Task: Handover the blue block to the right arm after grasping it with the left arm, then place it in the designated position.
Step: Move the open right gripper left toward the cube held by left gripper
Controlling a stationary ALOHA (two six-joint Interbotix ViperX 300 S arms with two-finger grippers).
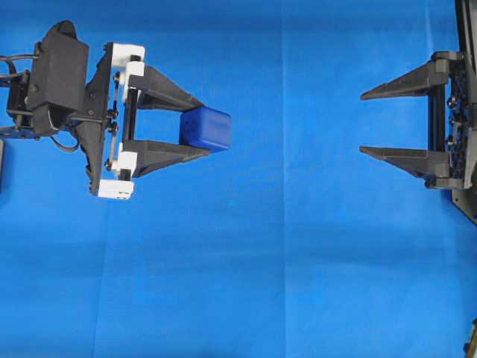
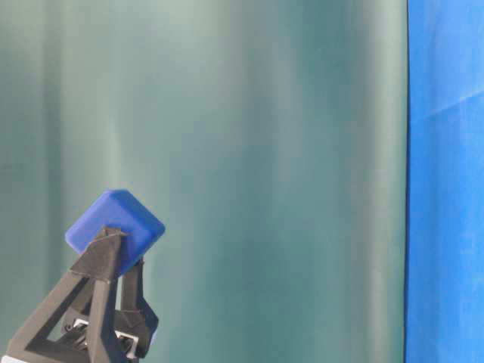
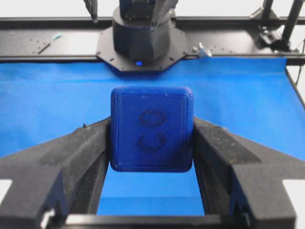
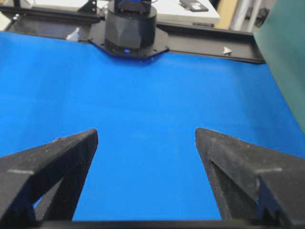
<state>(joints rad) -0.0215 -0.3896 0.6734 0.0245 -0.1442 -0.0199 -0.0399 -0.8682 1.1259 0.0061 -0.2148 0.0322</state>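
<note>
The left tool (image 1: 206, 127), with white brackets and two long black wedge fingers (image 1: 160, 154), is closed on one blue block (image 1: 205, 128), pinching it between the finger ends. Seen from overhead, the block sits left of centre, well apart from the other arm. In the table-level view the block (image 2: 115, 224) is tilted like a diamond and sits above the fingers, against a green curtain (image 2: 265, 151); most of the left tool is cut off by the bottom edge there. In the left wrist view the block (image 3: 151, 129) fills the gap between both fingers, touching each, and its near face bears two faint rounded marks that are hard to read. The right tool (image 1: 361, 123) is wide open and holds nothing; its two black fingers point toward the left tool from the right edge, and its body is cut off by that edge. In the right wrist view its two fingers (image 4: 52, 162) frame only bare blue cloth (image 4: 143, 105). One blue cloth (image 1: 298, 261) covers the bench. Each wrist view shows a black arm base (image 3: 141, 36) at the far end of the cloth, its upper part cut off. Behind the base in the right wrist view lie small items too blurred to name.
</note>
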